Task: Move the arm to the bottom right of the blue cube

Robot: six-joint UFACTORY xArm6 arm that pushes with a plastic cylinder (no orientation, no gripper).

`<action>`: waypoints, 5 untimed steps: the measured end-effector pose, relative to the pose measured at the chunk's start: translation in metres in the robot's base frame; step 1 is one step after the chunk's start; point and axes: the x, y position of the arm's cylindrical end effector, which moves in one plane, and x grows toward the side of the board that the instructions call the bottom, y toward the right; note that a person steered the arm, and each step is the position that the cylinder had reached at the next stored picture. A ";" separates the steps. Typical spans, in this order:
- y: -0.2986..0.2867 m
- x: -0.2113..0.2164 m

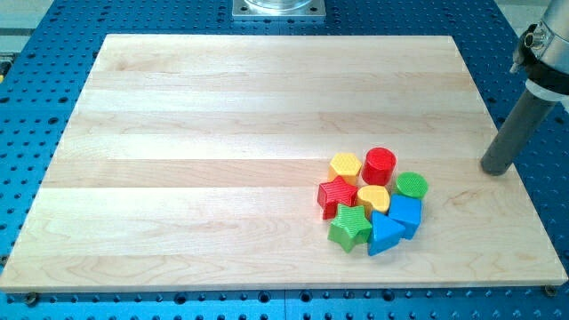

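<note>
At the view's right edge of the table (222, 107), my tip (494, 169) is resting, touching no block; there is no pincer to open or close, only the rod. The blue cube (406, 214) is sitting well to the tip's lower left, in a tight cluster. It is touching the blue triangular block (384, 235), with the green cylinder (411, 185) just above, the yellow heart-shaped block (373, 197), green star (349, 228), red cylinder (380, 164), yellow hexagon (345, 165) and a red block (337, 196) alongside
</note>
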 end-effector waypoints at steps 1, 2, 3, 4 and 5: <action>-0.003 0.025; -0.038 0.061; -0.071 0.092; -0.081 0.113; -0.082 0.113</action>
